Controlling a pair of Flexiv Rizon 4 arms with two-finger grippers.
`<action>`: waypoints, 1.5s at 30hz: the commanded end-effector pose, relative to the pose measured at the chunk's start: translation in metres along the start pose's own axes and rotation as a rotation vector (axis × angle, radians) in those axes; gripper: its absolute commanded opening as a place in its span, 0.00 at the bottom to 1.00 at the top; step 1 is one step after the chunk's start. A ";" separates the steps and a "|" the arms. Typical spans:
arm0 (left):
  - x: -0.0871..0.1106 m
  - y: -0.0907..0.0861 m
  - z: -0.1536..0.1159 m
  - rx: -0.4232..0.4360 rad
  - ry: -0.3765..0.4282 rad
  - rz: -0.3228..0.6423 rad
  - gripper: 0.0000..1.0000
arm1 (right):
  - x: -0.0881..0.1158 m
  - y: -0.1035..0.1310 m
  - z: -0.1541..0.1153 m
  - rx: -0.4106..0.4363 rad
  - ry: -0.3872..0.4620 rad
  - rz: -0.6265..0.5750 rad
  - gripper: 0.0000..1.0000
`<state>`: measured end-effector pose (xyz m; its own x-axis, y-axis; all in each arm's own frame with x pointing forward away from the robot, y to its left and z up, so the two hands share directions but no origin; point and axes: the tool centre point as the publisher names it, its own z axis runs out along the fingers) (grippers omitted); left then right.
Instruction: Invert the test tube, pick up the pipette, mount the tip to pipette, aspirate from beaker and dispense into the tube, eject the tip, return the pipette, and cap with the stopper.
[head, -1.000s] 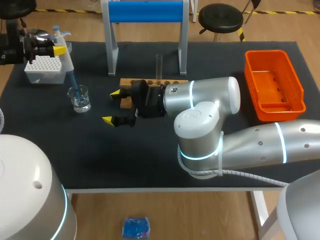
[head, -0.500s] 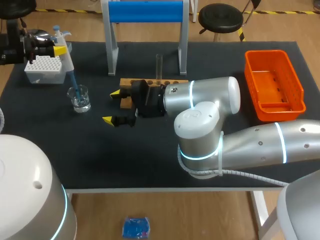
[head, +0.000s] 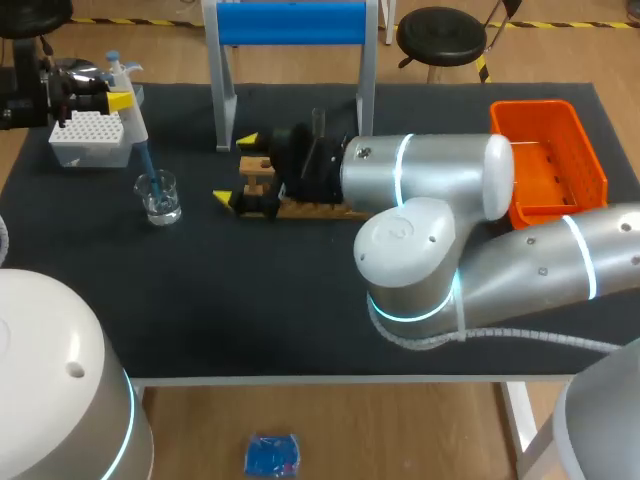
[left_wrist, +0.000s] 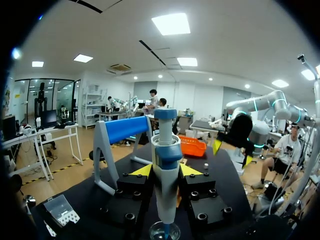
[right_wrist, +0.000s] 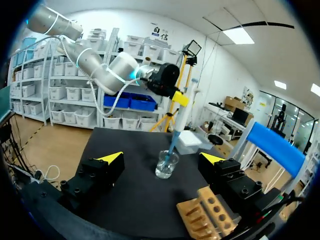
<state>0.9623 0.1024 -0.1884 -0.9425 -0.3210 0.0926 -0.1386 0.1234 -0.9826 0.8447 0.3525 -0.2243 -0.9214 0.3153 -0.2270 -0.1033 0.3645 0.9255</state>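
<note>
Pipette (left_wrist: 165, 150) | clamped in left gripper (left_wrist: 165, 170), its blue tip down in beaker (head: 160, 198) | right gripper (head: 236, 168) | fingers apart, at wooden rack (head: 305, 209) end

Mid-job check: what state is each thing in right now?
left gripper: shut on pipette.
pipette: upright, tip down in beaker.
beaker: upright on the table.
test tube: upright in wooden rack.
right gripper: open, at the wooden rack's end.
</note>
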 end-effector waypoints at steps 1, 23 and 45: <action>-0.001 0.000 0.000 -0.001 0.002 -0.001 0.00 | -0.016 0.040 -0.025 0.187 0.001 -0.019 1.00; -0.001 0.000 0.000 -0.001 0.002 -0.001 0.00 | -0.087 0.133 0.027 0.009 0.222 -0.170 1.00; 0.001 -0.002 0.001 -0.028 -0.013 0.022 0.00 | -0.092 0.139 0.061 -0.001 0.294 -0.135 1.00</action>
<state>0.9630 0.1028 -0.1895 -0.9436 -0.3229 0.0730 -0.1261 0.1467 -0.9811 0.9384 0.4297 -0.0949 -0.9677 -0.0013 -0.2521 -0.2337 0.3798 0.8951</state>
